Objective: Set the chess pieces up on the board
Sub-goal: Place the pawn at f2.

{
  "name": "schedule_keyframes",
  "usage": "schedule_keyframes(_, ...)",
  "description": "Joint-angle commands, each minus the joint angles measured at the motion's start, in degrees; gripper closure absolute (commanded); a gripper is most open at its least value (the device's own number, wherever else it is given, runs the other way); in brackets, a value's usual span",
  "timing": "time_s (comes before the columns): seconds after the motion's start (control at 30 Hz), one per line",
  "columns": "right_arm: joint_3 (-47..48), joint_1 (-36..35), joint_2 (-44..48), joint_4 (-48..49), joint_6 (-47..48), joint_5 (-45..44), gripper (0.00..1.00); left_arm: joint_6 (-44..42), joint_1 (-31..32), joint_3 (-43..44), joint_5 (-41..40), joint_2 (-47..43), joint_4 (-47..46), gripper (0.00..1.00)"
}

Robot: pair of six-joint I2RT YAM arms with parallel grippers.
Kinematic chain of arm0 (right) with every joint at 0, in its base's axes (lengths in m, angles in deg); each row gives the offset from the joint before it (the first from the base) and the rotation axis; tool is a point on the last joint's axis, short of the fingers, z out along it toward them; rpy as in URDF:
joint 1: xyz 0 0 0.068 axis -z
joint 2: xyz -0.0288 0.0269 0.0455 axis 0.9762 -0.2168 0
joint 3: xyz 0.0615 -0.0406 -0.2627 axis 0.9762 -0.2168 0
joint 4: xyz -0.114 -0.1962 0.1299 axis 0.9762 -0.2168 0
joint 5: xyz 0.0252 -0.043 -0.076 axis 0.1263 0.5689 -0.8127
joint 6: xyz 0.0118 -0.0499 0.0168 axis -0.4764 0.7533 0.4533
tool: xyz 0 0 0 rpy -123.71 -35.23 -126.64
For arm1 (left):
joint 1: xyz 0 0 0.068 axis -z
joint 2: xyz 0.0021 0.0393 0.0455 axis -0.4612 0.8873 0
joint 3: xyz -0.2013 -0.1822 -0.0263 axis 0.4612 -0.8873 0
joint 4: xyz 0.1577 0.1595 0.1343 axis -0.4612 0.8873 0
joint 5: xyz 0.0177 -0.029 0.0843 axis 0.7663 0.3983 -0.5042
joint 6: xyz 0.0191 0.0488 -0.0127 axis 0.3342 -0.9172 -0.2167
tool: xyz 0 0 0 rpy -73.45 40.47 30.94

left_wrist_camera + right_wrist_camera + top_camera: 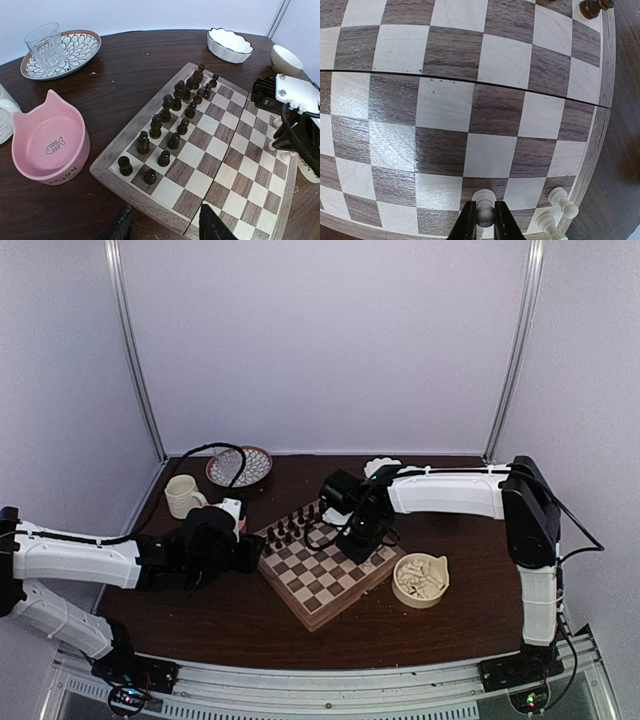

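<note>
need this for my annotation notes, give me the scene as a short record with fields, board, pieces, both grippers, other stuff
board: wooden chessboard, centre of view
dark brown pieces: two rows along the far-left side of the board
right gripper: shut on a cream-white pawn over a square in the second row from the edge
other white pieces: two at the nearby corner
left gripper: open, empty, at the opposite board edge
spare white pieces: in cream bowl, right of the board
nearby: pink cat bowl; glass on patterned plate

Top external: high, near side, looks down over the whole table (240, 620); board (325, 575) mid-frame. Left wrist: low, oblique across the board. Right wrist: very close, steeply down on its squares. All three views share the board.
</note>
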Motion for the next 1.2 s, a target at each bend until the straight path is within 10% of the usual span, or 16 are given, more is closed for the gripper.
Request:
schedule_keyframes(0.0,1.0,0.5,-1.7,0.9,0.1,0.6,0.87,-0.9,-0.1,1.6,0.8,0.8,-1.8,0.54)
schedule_keyframes(0.73,-1.4,0.4,3.6,3.3,-0.5,-1.9,0.7,-1.6,-0.1,1.9,1.3,0.1,-1.0,0.5)
schedule_keyframes(1.17,-17.8,0.2,27.3,16.8,-2.2,-5.2,0.69,-6.4,-0.1,4.6,7.5,1.6,2.2,0.33)
